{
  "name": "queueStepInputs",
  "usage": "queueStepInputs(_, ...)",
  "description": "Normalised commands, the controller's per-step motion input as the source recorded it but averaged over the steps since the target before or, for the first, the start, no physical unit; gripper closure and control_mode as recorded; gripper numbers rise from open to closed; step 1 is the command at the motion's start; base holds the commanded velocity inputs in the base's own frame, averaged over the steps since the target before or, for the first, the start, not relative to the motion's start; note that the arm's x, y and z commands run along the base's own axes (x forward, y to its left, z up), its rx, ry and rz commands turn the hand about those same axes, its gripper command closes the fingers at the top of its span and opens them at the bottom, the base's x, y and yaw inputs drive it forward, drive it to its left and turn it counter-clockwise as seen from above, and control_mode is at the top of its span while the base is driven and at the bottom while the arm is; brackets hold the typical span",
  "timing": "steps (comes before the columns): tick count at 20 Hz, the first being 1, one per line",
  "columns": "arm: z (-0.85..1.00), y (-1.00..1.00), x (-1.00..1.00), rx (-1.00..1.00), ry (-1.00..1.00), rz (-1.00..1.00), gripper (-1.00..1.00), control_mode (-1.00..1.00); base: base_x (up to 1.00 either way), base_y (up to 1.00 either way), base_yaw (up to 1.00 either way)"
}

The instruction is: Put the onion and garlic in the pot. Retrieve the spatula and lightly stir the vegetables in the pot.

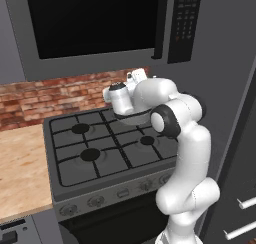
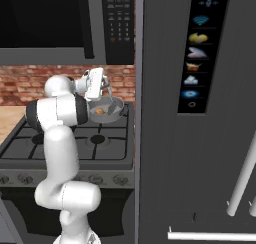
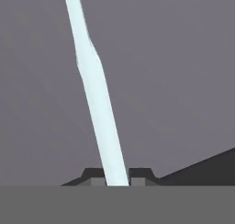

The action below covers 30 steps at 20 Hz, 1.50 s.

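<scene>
The grey pot stands on the stove's back right burner; in the left base view its rim peeks out from behind my forearm. The golden-brown onion lies inside it. I cannot make out the garlic. My gripper hovers just above the pot, shut on the spatula's pale handle, which runs straight away from the fingers. In the right base view the handle slants down from the hand toward the pot. The slotted head is hidden.
The black gas stove has free burners at the front and left. A microwave hangs low above it. A wooden counter lies to the left; a tall dark fridge wall stands close on the right.
</scene>
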Motion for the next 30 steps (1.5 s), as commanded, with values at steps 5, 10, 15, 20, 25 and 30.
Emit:
queueStepInputs(5, -0.33, 0.12, 0.32, -0.01, 0.00, 0.00, 1.00, -1.00, 0.00, 0.00, 0.00)
queueStepInputs(10, -0.07, 0.08, 0.00, 0.00, -0.10, 0.00, 1.00, -1.00, 0.00, 0.00, 0.00)
queueStepInputs(15, 0.00, 0.00, -0.09, 0.00, -0.18, -0.02, 1.00, -1.00, 0.00, 0.00, 0.00)
queueStepInputs(20, 0.00, 0.00, 0.00, 0.00, -0.04, -0.05, 1.00, -1.00, 0.00, 0.00, 0.00)
queueStepInputs(25, -0.17, 0.00, 0.03, 0.00, 0.17, -0.01, 1.00, -1.00, 0.00, 0.00, 0.00)
queueStepInputs(30, -0.54, 0.00, 0.09, 0.01, 0.18, 0.00, 1.00, -1.00, 0.00, 0.00, 0.00)
